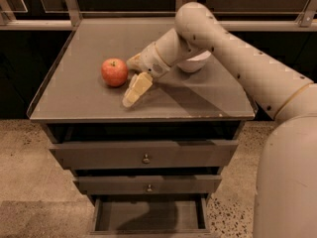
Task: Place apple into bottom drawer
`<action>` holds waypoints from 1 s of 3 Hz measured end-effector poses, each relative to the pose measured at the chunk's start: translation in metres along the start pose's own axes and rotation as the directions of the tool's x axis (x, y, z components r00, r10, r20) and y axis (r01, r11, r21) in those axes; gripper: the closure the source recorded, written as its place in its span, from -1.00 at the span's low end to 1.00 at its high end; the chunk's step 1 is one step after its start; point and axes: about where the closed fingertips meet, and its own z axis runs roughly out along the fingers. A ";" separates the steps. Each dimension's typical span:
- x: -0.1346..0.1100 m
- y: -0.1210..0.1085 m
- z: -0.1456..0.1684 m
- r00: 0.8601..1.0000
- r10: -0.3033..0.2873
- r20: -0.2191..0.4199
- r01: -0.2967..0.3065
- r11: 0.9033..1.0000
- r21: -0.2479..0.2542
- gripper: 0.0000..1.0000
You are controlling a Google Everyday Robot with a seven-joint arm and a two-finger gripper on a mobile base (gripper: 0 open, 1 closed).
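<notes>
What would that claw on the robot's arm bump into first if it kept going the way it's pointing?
Probably the apple: the gripper slants down toward its front edge, just beside the apple, so it looks set to miss the fruit, though depth is unclear.

Cream, screw-dotted arm point(237, 58); yellowish gripper point(131, 81) beside apple point(114, 72)

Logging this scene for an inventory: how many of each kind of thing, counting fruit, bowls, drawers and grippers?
apple: 1
white bowl: 1, partly behind the arm
drawers: 3, namely top drawer, middle drawer and bottom drawer, which is open
gripper: 1, open, low over the cabinet top beside the apple
Total: 6
</notes>
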 end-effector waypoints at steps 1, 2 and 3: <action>-0.001 -0.003 0.016 1.000 -0.021 -0.009 0.021 1.000 -0.015 -1.00; -0.010 -0.009 0.025 0.998 -0.058 -0.031 0.058 0.998 -0.017 -1.00; -0.024 -0.018 0.030 0.993 -0.103 -0.053 0.103 0.995 -0.015 -1.00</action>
